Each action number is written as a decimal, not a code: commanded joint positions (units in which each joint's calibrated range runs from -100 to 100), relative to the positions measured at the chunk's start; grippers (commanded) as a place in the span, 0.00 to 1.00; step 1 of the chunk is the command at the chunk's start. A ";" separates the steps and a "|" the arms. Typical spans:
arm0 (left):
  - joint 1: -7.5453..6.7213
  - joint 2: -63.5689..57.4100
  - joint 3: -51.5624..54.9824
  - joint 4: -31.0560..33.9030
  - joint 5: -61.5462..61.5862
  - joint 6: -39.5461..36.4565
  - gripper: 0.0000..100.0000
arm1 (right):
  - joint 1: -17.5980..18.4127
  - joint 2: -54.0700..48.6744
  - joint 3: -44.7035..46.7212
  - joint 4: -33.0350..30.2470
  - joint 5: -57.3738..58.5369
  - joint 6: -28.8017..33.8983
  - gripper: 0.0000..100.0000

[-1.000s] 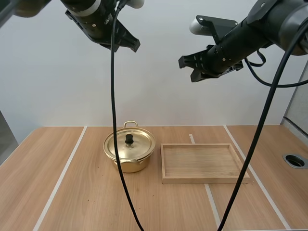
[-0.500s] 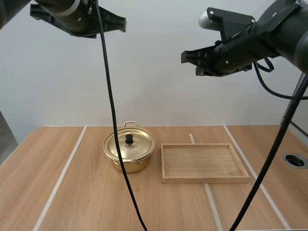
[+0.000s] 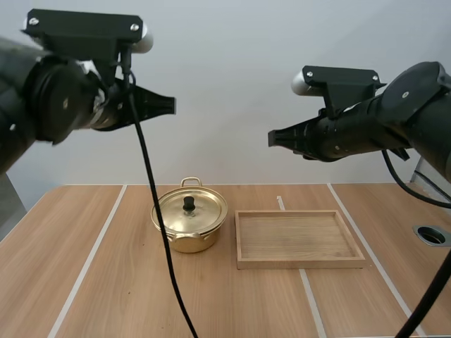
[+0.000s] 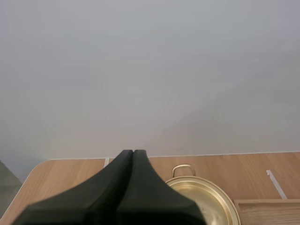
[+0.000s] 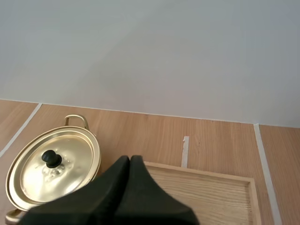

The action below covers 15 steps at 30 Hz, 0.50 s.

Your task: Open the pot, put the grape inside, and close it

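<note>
Fingers of left gripper: two, black, lying together as one dark wedge, nothing between them; the wedge points over the table toward the wall at the back, left of the pot, well apart from it. Fingers of right gripper: two, black, likewise closed on each other into a single wedge, holding nothing; the tips show between the pot and the wooden tray, touching neither. In the high view both grippers hang raised well above the table, the left one up and to the left of the pot, the right one up over the tray's side. Pot: one, brass-coloured, shiny, upright on the table just left of the tray, a narrow gap between the two. Lid: one, same metal, seated flat on the pot. Knob: one, black, at the lid's centre. Loop handle: one seen at the pot's far rim. Wooden tray: one, rectangular, shallow, raised rim, pale wood. Table: one, wood grain, with three pale stripes running from front to back, the middle one passing under the tray; one round dark opening near its right edge.
</note>
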 commanded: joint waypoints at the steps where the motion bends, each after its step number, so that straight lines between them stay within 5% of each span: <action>1: -0.05 -5.05 5.02 6.12 -2.40 -3.43 0.01 | -0.13 -2.28 2.09 1.39 -0.73 -2.37 0.00; 6: -0.05 -12.66 11.62 16.69 -2.40 -12.21 0.01 | -0.13 -4.74 4.90 4.76 -0.14 -4.25 0.00; 15: -0.05 -21.35 25.59 16.83 -3.82 -13.39 0.01 | -0.13 -9.91 12.44 6.18 -1.00 -7.54 0.00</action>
